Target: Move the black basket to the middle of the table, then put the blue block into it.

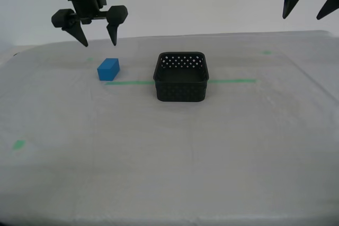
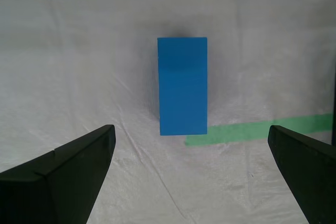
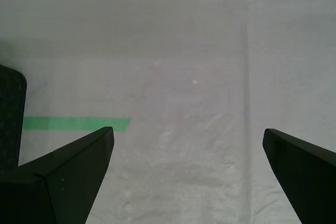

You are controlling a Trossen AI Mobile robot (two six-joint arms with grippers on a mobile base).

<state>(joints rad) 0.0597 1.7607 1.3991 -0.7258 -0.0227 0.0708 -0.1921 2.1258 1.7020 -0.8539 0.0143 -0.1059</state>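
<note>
my second gripper [image 1: 98,39] hangs above the tabletop [image 1: 169,157] at the exterior view's upper left, pointing down, its fingers [image 2: 63,174] spread wide apart and holding nothing. the blue block [image 1: 108,69] lies on the cloth just below and in front of it, clear of both fingers; in the second wrist view the block [image 2: 182,85] sits centred between them, its near end touching the end of the green tape line [image 2: 262,128]. my first gripper [image 1: 310,8] hangs high at the exterior view's upper right, also pointing down with fingers [image 3: 60,177] apart and empty.

the black basket [image 1: 180,78] stands upright near the middle of the tabletop, on the green tape line [image 1: 233,81], well apart from the block, with bare cloth all round it. small green tape marks [image 1: 19,144] lie near the edges. no writing or label can be read anywhere.
</note>
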